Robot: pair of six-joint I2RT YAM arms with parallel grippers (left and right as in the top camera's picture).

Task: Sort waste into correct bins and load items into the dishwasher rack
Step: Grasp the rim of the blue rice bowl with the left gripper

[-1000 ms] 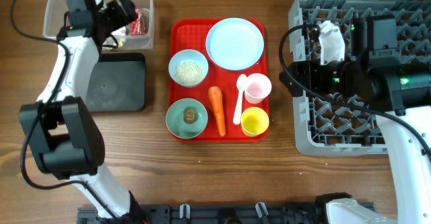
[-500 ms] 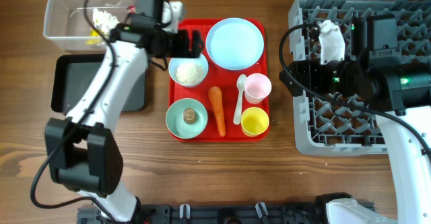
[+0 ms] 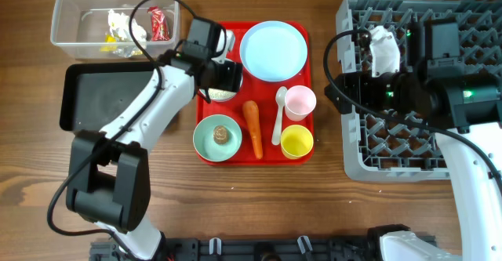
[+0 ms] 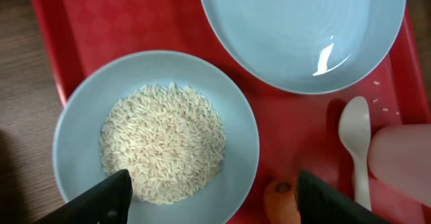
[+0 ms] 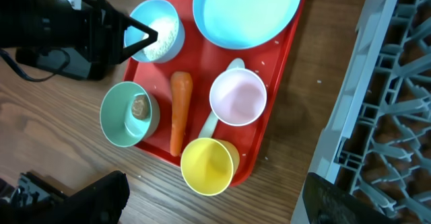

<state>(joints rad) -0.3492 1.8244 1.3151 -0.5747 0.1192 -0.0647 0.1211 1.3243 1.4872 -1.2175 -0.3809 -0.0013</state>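
My left gripper (image 3: 227, 77) (image 4: 215, 200) is open and empty, low over the pale blue bowl of white rice (image 4: 158, 133) on the red tray. The tray also holds the pale blue plate (image 3: 273, 50), orange carrot (image 3: 252, 128), a mint green bowl with the brown lump (image 3: 217, 136), white spoon (image 3: 279, 114), pink cup (image 3: 300, 102) and yellow cup (image 3: 296, 142). The clear tub (image 3: 78, 26) holds tissue and wrappers. The black tray (image 3: 94, 96) lies below it. My right gripper (image 3: 345, 85) (image 5: 219, 197) is open and empty at the left edge of the grey rack (image 3: 408, 143).
The flat red tray (image 3: 205, 41) sits mid-table on wood. A white rounded part of my right arm is over the rack's top left corner. A few rice grains lie loose on the red tray near the spoon (image 4: 355, 143).
My left arm has swung right from the clear tub to above the rice bowl on the red tray. The tub's contents now show. The right arm has not moved.
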